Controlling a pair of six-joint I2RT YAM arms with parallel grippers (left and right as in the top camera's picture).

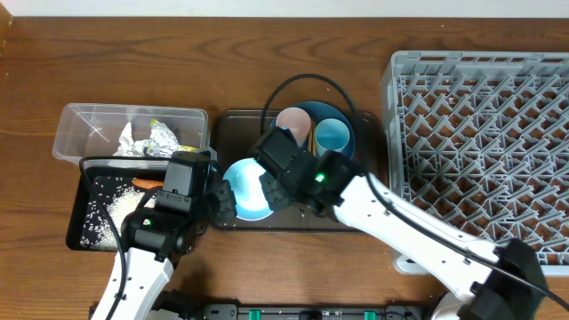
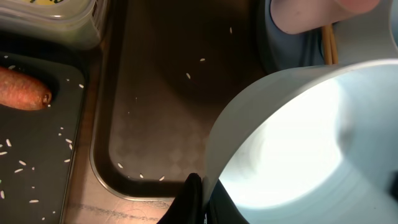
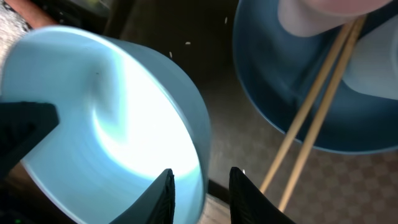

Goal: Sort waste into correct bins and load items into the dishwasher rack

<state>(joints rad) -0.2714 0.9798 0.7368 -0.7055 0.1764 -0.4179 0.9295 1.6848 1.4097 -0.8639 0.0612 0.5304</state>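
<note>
At the table's near edge, the left gripper (image 2: 204, 198) pinches the rim of a tilted round light blue bowl (image 1: 247, 191). The right gripper (image 3: 199, 186) straddles the opposite rim, fingers parted. The bowl sits over a brown rectangular serving tray (image 1: 231, 129). To the left, a shallow black tray (image 1: 89, 238) holds loose white rice (image 1: 111, 209) and an orange carrot (image 2: 22, 89). Behind it, a clear plastic tub (image 1: 80, 124) holds crumpled silver foil (image 1: 162, 138) and white tissue (image 1: 126, 138). Farther back, a round blue plate (image 1: 313, 108) carries a pinkish-white cup (image 1: 292, 124), a light blue cup (image 1: 333, 135) and wooden chopsticks (image 3: 317, 106). The grey pegged dishwasher rack (image 1: 480, 133) stands at the right
</note>
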